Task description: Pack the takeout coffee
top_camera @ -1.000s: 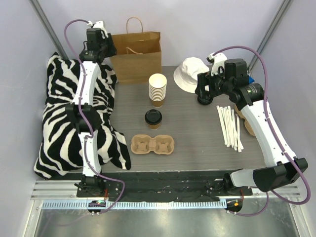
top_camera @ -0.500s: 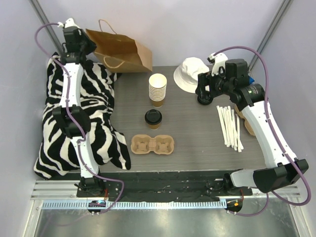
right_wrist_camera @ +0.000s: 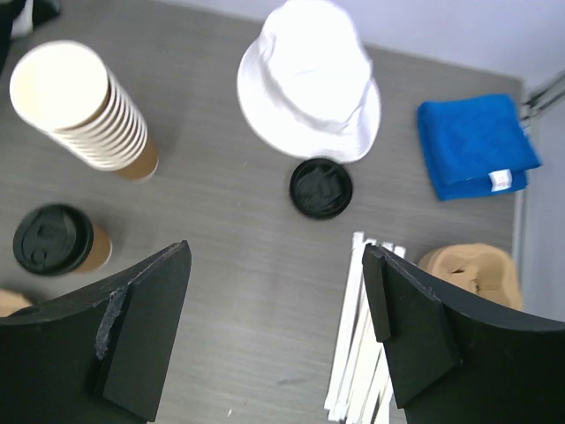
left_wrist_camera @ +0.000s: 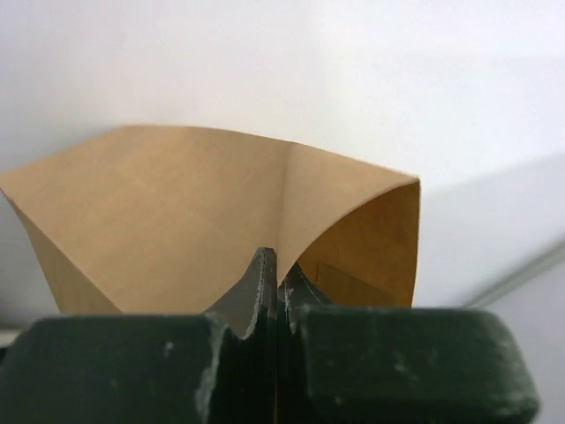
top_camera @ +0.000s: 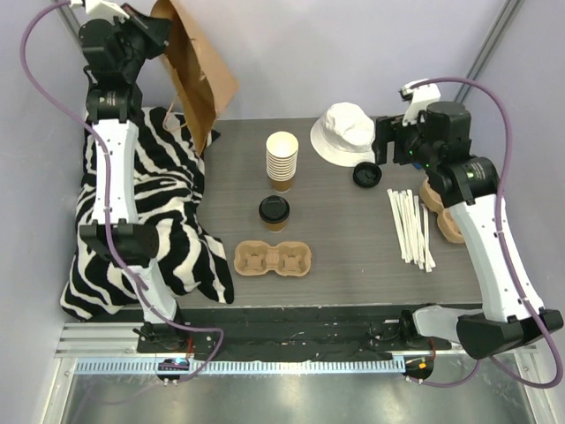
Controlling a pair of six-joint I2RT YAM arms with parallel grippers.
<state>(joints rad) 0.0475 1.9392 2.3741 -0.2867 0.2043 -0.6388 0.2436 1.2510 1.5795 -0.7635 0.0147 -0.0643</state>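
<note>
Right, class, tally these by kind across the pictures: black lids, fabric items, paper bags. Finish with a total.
Black lids: 2 (one on the takeout coffee, one loose lid)
Fabric items: 3 (white hat, blue cloth, zebra blanket)
Paper bags: 1 (paper bag)
Total: 6

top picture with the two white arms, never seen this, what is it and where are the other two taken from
Those are two robot arms bolted at the near edge of a table, each ending in a two-finger gripper. The top picture looks down from above; the other two come from cameras on the wrists. The left gripper is shut on the edge of a brown paper bag, holding it up. The right gripper hangs open and empty. Lying there: the lidded takeout coffee, stacked paper cups, a cup carrier, a white hat, a loose black lid, a zebra-print cloth.
</note>
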